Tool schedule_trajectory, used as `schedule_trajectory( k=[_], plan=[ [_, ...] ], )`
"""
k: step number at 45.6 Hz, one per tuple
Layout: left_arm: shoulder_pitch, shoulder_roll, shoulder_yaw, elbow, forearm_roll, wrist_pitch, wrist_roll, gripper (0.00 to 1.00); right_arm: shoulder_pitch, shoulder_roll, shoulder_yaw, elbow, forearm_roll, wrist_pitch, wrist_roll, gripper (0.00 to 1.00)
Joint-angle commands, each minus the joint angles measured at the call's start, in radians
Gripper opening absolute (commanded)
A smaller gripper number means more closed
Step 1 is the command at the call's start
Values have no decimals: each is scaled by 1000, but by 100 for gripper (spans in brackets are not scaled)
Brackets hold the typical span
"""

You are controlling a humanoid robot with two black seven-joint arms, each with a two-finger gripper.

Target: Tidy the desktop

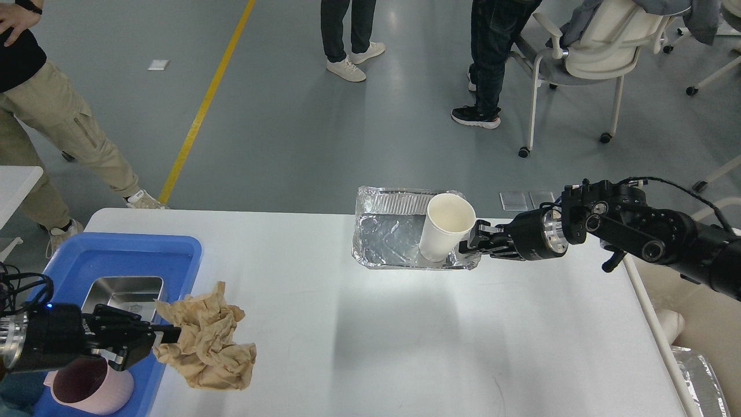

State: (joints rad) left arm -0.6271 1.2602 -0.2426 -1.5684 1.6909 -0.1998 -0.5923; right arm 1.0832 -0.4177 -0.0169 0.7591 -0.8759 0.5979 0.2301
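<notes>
My left gripper (165, 336) is pinched on the crumpled brown paper (205, 339) at the desktop's (405, 336) left edge, beside the blue bin (173, 255), where my arm covers part of the pink mug (87, 388). My right gripper (472, 243) sits at the foil tray's (393, 231) right rim by the white paper cup (444, 231); its fingers are too dark to say whether they grip.

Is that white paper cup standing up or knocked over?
Upright: the paper cup stands in the foil tray, its open mouth facing up.
</notes>
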Motion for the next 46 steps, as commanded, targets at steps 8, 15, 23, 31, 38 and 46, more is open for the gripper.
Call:
schedule_trajectory(
  k=[8, 15, 23, 31, 38, 46],
  plan=[
    [-2, 73, -113, -19, -269, 17, -43, 2, 1, 0, 0, 0, 0, 0, 0, 0],
    [-11, 67, -254, -18, -413, 2, -37, 3, 3, -3, 0, 0, 0, 0, 0, 0],
    [-80, -8, -398, -13, -490, -82, 8, 4, 9, -3, 0, 2, 0, 0, 0, 0],
    [-201, -116, -455, 10, -490, -200, 86, 5, 15, -3, 0, 3, 0, 0, 0, 0],
    [-304, -225, -431, 51, -455, -237, 147, 6, 17, -3, 0, 5, 0, 0, 0, 0],
    [-385, -381, -388, 132, -269, -299, 178, 7, 18, -4, 0, 5, 0, 2, 0, 0]
  ],
)
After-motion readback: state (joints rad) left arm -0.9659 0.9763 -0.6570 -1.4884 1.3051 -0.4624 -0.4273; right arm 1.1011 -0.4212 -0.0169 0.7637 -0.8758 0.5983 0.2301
